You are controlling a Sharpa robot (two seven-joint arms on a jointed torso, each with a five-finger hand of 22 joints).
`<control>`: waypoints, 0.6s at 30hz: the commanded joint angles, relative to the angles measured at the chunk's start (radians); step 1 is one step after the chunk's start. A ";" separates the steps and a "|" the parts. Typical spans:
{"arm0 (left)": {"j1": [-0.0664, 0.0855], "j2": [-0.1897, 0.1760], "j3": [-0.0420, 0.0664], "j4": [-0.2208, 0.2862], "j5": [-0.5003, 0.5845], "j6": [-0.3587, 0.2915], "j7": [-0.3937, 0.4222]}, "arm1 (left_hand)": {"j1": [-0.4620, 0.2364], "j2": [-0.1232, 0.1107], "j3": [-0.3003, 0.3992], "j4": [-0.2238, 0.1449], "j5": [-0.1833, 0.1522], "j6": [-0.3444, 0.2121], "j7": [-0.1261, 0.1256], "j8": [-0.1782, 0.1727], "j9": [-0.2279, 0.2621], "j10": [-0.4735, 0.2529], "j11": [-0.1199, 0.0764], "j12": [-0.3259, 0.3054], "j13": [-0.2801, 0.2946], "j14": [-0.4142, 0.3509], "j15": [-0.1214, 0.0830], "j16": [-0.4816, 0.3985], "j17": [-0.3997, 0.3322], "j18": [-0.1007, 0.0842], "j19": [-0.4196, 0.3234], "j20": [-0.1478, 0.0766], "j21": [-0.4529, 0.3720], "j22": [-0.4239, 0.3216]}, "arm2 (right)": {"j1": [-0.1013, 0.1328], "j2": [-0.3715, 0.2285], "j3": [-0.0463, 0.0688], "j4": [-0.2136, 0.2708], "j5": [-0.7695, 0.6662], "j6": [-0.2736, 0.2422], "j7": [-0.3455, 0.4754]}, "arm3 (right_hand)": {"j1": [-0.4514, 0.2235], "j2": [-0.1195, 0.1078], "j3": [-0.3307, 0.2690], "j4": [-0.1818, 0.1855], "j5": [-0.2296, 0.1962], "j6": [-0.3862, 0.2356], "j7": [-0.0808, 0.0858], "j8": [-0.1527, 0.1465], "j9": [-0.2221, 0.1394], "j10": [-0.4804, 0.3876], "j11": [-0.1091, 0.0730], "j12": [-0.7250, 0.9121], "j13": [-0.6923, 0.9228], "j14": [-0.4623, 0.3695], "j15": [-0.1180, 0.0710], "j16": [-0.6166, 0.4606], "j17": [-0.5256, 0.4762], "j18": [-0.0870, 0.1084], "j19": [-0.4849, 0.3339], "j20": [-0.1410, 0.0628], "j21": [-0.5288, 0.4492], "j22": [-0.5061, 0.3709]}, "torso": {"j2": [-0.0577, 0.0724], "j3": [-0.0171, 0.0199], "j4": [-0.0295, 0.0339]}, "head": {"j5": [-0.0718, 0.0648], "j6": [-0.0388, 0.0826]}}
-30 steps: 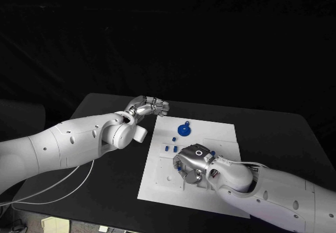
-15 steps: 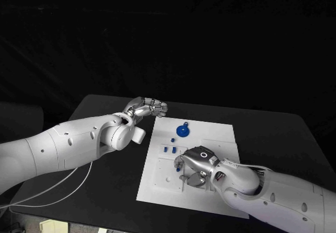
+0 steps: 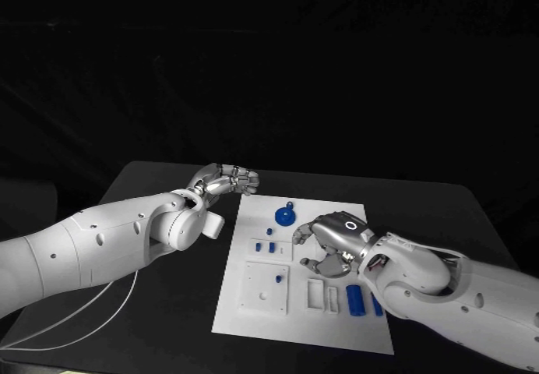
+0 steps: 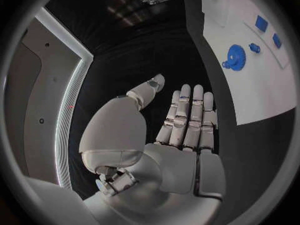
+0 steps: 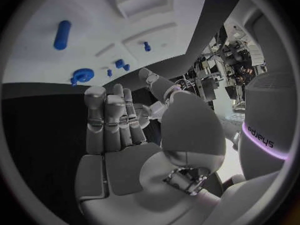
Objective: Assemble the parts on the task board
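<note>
The white task board (image 3: 258,312) lies in the middle of the black table. A blue gear (image 3: 287,214) stands near its far edge, and small blue pegs (image 3: 259,246) stand just nearer than it. A blue cylinder (image 3: 355,300) lies near the board's near right corner. My right hand (image 3: 329,245) hovers over the middle right of the board; its fingers (image 5: 112,120) are partly curled and its palm is empty. My left hand (image 3: 228,180) hangs off the board's far left corner over the table, fingers (image 4: 187,115) straight, holding nothing. The gear (image 4: 235,58) and board (image 4: 256,92) lie to the right of it and nearer.
The board has raised white fixtures and slots (image 3: 265,285) on its near half. Bare black table (image 3: 449,218) lies to the right and at the far side. A white cable (image 3: 118,300) trails under my left arm at the near left.
My right hand has moved from the board's near middle towards its far right and has opened its fingers a little. The blue cylinder now lies uncovered near the board's near right corner. My left hand has barely moved.
</note>
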 commanded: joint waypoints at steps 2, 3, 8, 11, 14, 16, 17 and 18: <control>0.003 0.003 0.001 0.000 0.005 0.015 0.005 | 0.001 -0.005 -0.002 0.001 0.002 -0.008 -0.002 0.004 -0.001 -0.010 0.000 -0.005 -0.002 -0.002 0.002 -0.005 0.001 0.019 0.001 0.010 -0.006 0.002 | 0.029 -0.029 0.003 -0.011 0.031 0.111 -0.003 | 0.010 -0.001 0.005 0.001 0.000 0.002 -0.006 0.001 -0.001 0.012 0.001 0.006 -0.002 -0.001 0.000 0.006 -0.002 0.086 0.009 0.001 -0.004 -0.001 | 0.000 0.0004 0.0005 | -0.015 0.009; 0.002 0.004 0.001 0.000 0.005 0.015 0.005 | 0.002 -0.005 -0.002 0.001 0.002 -0.008 -0.002 0.004 -0.001 -0.010 0.000 -0.005 -0.002 -0.002 0.002 -0.005 0.001 0.019 0.001 0.010 -0.006 0.002 | 0.034 -0.036 0.003 -0.016 0.028 0.126 -0.008 | 0.009 -0.002 0.004 0.002 0.001 0.002 -0.006 0.001 -0.001 0.012 0.001 0.006 -0.002 -0.001 0.000 0.006 -0.002 0.086 0.009 0.001 -0.004 -0.001 | 0.000 0.0008 0.0001 | -0.017 0.010; 0.002 0.006 0.001 -0.002 0.005 0.016 0.005 | 0.002 -0.004 -0.002 0.001 0.002 -0.009 -0.002 0.004 -0.001 -0.010 0.000 -0.005 -0.002 -0.002 0.002 -0.006 0.002 0.019 0.001 0.010 -0.007 0.002 | 0.039 -0.049 0.002 -0.047 0.010 0.165 -0.018 | -0.008 -0.006 -0.021 -0.001 0.004 -0.003 -0.009 -0.001 -0.003 0.004 0.004 0.001 -0.011 -0.003 0.004 0.007 -0.004 0.086 0.005 0.005 -0.006 0.002 | 0.001 -0.0001 0.0012 | -0.021 0.011; 0.002 0.007 0.001 -0.002 0.005 0.017 0.005 | 0.003 -0.004 -0.002 0.001 0.002 -0.009 -0.002 0.004 -0.001 -0.010 0.000 -0.005 -0.002 -0.002 0.002 -0.006 0.002 0.019 0.001 0.010 -0.007 0.002 | 0.039 -0.048 0.002 -0.063 0.001 0.174 -0.022 | -0.015 -0.007 -0.034 -0.004 0.003 -0.006 -0.014 -0.001 -0.004 -0.003 0.007 -0.003 -0.016 -0.005 0.007 0.007 -0.005 0.086 0.002 0.007 -0.007 0.003 | 0.001 -0.0005 0.0017 | -0.022 0.009; 0.002 0.008 0.001 -0.002 0.005 0.017 0.006 | 0.003 -0.004 -0.002 0.001 0.002 -0.009 -0.002 0.004 -0.001 -0.010 0.000 -0.005 -0.002 -0.001 0.002 -0.006 0.002 0.019 0.001 0.010 -0.007 0.002 | 0.039 -0.045 0.001 -0.078 -0.006 0.193 -0.027 | -0.017 -0.007 -0.041 -0.007 0.001 -0.009 -0.019 -0.002 -0.005 -0.006 0.009 -0.003 -0.020 -0.005 0.008 0.007 -0.006 0.086 0.001 0.008 -0.008 0.004 | 0.001 -0.0008 0.0033 | -0.022 0.007; 0.002 0.008 0.001 -0.002 0.005 0.018 0.006 | 0.003 -0.004 -0.002 0.001 0.002 -0.009 -0.002 0.004 -0.001 -0.010 0.000 -0.005 -0.002 -0.001 0.002 -0.006 0.002 0.019 0.001 0.010 -0.007 0.002 | 0.039 -0.043 -0.001 -0.087 -0.015 0.202 -0.032 | -0.019 -0.007 -0.045 -0.007 -0.002 -0.011 -0.021 -0.002 -0.005 -0.008 0.010 -0.004 -0.023 -0.006 0.009 0.007 -0.006 0.086 0.000 0.009 -0.009 0.004 | 0.001 -0.0012 0.0042 | -0.022 0.007; 0.002 0.007 0.001 -0.002 0.005 0.018 0.005 | 0.003 -0.004 -0.002 0.001 0.002 -0.009 -0.002 0.004 -0.001 -0.010 0.000 -0.005 -0.002 -0.001 0.003 -0.006 0.002 0.019 0.001 0.010 -0.007 0.002 | 0.039 -0.042 -0.002 -0.090 -0.016 0.203 -0.032 | -0.019 -0.007 -0.046 -0.007 -0.003 -0.011 -0.022 -0.002 -0.005 -0.009 0.010 -0.004 -0.023 -0.006 0.009 0.007 -0.006 0.086 0.000 0.009 -0.009 0.004 | 0.001 -0.0012 0.0046 | -0.023 0.006; 0.002 0.007 0.001 -0.002 0.005 0.018 0.005 | 0.003 -0.004 -0.002 0.001 0.002 -0.009 -0.002 0.004 -0.001 -0.010 0.000 -0.005 -0.001 -0.001 0.003 -0.006 0.002 0.019 0.001 0.010 -0.007 0.002 | 0.039 -0.039 -0.004 -0.096 -0.016 0.203 -0.032 | -0.019 -0.007 -0.046 -0.007 -0.003 -0.011 -0.022 -0.002 -0.005 -0.009 0.010 -0.004 -0.023 -0.006 0.009 0.007 -0.006 0.086 0.000 0.009 -0.009 0.005 | 0.001 -0.0015 0.0048 | -0.023 0.006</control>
